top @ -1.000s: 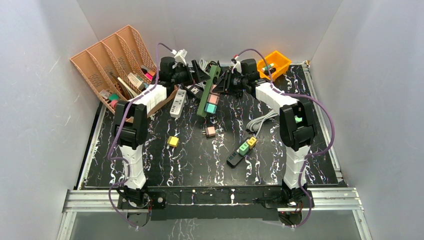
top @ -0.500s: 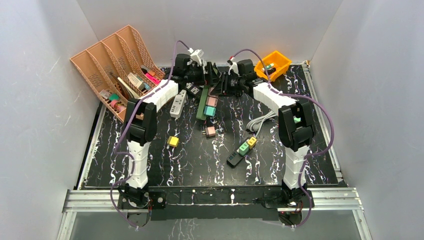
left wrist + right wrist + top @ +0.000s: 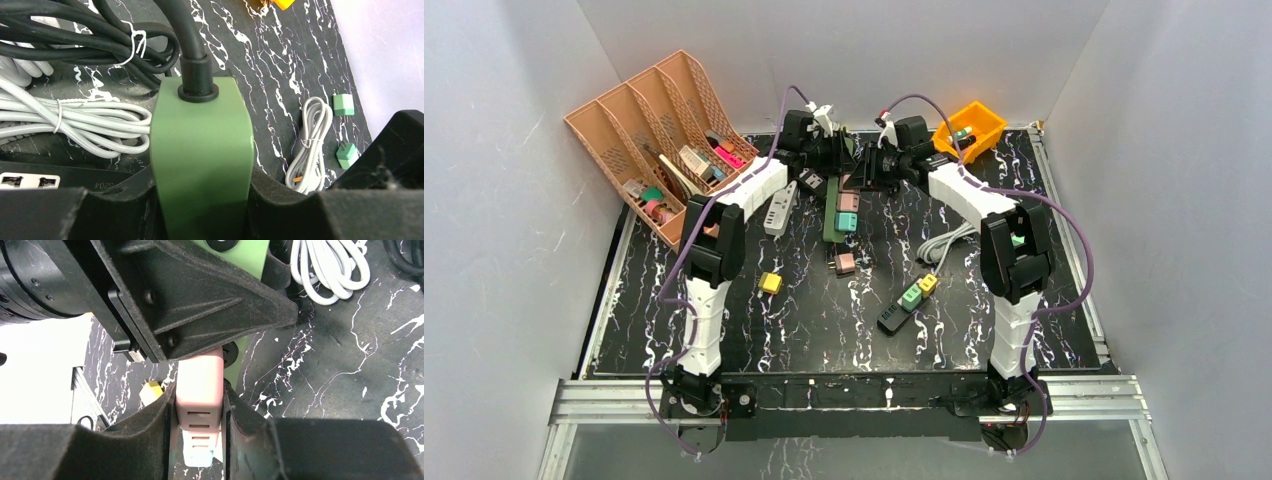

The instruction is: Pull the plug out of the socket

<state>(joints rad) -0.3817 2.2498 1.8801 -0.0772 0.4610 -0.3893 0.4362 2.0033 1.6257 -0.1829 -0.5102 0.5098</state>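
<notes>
My left gripper clamps the strip at 12 o'clock so it can't slide — my right gripper squeezes the pink plug, ready to pull.

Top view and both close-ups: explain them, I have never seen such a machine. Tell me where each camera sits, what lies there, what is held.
Two robot arms are bolted at the table's near edge. The wide picture looks down from above and behind them; the other two come from cameras on their wrists. The left gripper is shut on the end of a green power strip, where its black cord enters. The right gripper is shut on a pink plug on that strip. Also on the table: a brown rack, an orange bin, a white strip, a black strip, loose plugs and bundled cords.
</notes>
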